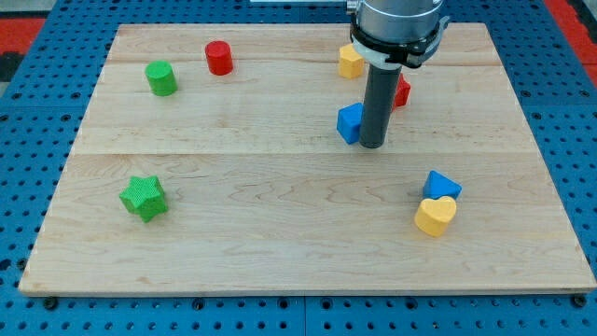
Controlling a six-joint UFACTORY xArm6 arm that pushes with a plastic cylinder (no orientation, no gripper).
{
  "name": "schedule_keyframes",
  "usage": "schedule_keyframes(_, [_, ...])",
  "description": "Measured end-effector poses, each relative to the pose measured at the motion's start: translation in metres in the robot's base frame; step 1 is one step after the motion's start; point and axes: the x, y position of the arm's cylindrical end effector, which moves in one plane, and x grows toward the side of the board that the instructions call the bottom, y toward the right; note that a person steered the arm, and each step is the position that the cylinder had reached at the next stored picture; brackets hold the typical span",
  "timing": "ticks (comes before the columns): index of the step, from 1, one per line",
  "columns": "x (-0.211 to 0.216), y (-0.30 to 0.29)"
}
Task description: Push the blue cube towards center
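One blue cube (350,122) sits slightly right of board centre. My tip (371,146) touches its right side, positioned to drive it leftward. No pincer fitted; bare rod only.

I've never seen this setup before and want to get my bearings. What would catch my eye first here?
First, the thick dark rod coming down from the view's top, my tip set on the wooden board just right of the blue cube, touching or nearly so. Next, the bright green star alone at the view's lower left. At lower right, a yellow heart sits against a blue triangle.
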Motion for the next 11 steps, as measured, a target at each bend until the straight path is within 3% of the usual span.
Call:
schedule_keyframes(4, [-0.003, 0.062])
schedule_keyframes(5, [-0.032, 0.089])
schedule_keyframes(7, [-0.038, -0.062])
schedule_keyframes(9, [-0.041, -0.139])
schedule_keyframes(10, [-0.011, -0.155])
schedule_keyframes(11, [0.007, -0.121])
